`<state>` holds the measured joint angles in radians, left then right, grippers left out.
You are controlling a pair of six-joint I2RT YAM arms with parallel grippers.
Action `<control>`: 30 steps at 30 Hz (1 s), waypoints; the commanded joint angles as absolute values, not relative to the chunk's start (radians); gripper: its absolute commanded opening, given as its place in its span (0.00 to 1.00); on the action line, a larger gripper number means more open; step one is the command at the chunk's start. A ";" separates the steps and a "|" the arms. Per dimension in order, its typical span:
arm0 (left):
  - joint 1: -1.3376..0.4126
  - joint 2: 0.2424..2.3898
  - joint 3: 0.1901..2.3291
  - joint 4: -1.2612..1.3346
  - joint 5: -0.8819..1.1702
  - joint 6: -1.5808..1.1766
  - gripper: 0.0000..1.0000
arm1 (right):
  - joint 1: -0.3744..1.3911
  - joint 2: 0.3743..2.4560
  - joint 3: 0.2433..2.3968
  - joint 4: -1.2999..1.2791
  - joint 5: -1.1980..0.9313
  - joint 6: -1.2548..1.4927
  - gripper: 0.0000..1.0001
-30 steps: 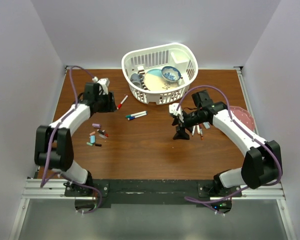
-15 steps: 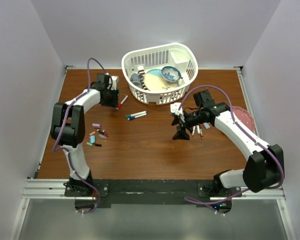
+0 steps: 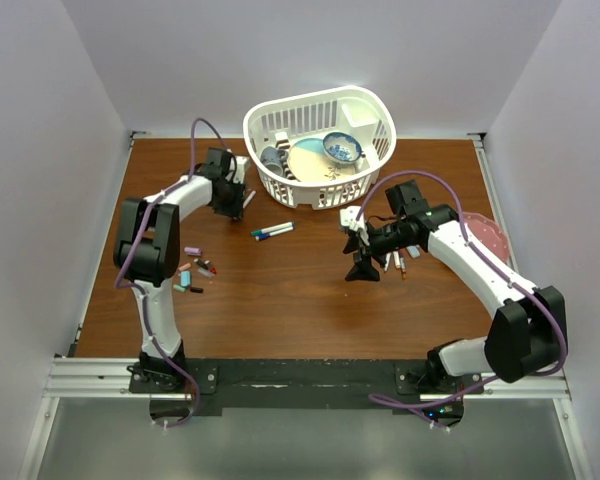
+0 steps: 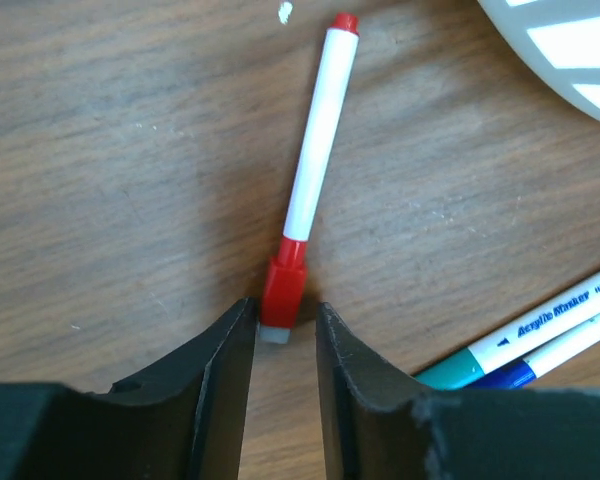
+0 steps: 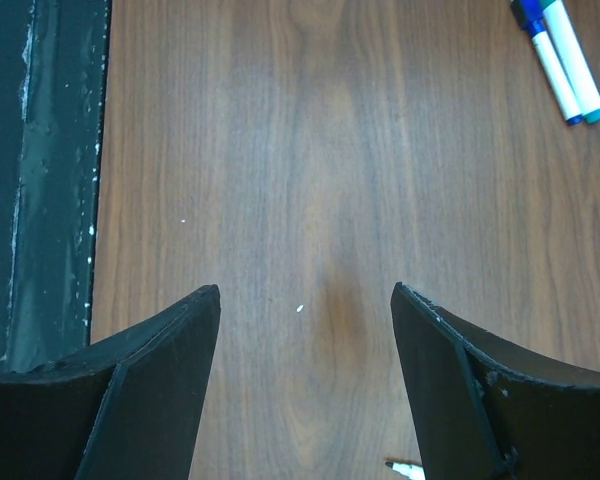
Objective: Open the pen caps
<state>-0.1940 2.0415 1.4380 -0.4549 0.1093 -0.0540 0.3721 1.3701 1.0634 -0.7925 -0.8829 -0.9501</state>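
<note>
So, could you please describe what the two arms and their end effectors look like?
Both the left arm and right arm have white rounded links with bulky black joints. A purple cable loops along each. The left end effector and right end effector each have two matte black, wedge-shaped fingers. No markings are visible.

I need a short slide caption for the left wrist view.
The open left gripper straddles the short red plastic cap of a white marker on the brown wooden table.

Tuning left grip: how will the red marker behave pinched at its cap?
Red marker looks round, smooth: probably rolls if nudged. Thin plastic, likely light and stiff. Left hand straddles only the red cap, so it may pivot.
</note>
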 commanded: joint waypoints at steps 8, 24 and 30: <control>-0.196 2.069 1.470 -0.463 0.064 -0.034 0.26 | 0.371 1.393 1.094 -0.831 -0.922 -0.965 0.71; -0.196 1.471 0.994 -0.374 0.331 -0.213 0.00 | 0.373 1.359 1.062 -0.954 -1.052 -1.184 0.71; -0.335 1.342 0.770 -0.272 0.673 -0.351 0.00 | 0.396 1.292 1.000 -0.947 -1.105 -1.296 0.75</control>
